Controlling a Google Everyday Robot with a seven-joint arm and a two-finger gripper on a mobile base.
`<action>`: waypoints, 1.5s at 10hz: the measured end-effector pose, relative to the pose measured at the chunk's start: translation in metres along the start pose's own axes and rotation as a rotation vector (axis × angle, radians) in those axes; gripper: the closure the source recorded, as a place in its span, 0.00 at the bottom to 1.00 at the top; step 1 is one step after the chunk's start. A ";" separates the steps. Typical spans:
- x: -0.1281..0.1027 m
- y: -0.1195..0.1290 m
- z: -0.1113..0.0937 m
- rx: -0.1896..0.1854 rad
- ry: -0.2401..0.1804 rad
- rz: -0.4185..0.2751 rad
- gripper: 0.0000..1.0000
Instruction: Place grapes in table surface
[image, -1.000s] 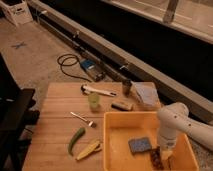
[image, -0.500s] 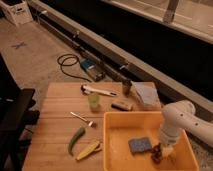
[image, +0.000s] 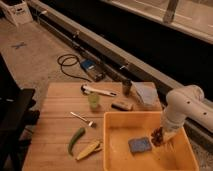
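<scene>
one gripper (image: 161, 136), reaching down into the yellow bin (image: 117, 152), is clamped on the grapes (image: 155, 137) just beside the blue sponge (image: 139, 145), not on the table surface (image: 55, 130).

gripper (image: 162, 135) inside the yellow bin (image: 107, 145), near its right wall, fingers closed around the grapes (image: 156, 137). a blue sponge (image: 139, 145) lies on the bin floor just left of the gripper. farther left, on the table surface (image: 52, 125): green pepper (image: 76, 140), yellow item (image: 89, 149), metal utensil (image: 82, 119). beyond the gripper, outside the bin: green cup (image: 94, 101), dark can (image: 127, 86).
</scene>
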 end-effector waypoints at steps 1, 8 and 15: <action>-0.002 -0.012 -0.019 0.037 0.009 -0.005 1.00; -0.063 -0.102 -0.125 0.260 0.005 -0.124 1.00; -0.103 -0.103 -0.123 0.283 0.008 -0.197 1.00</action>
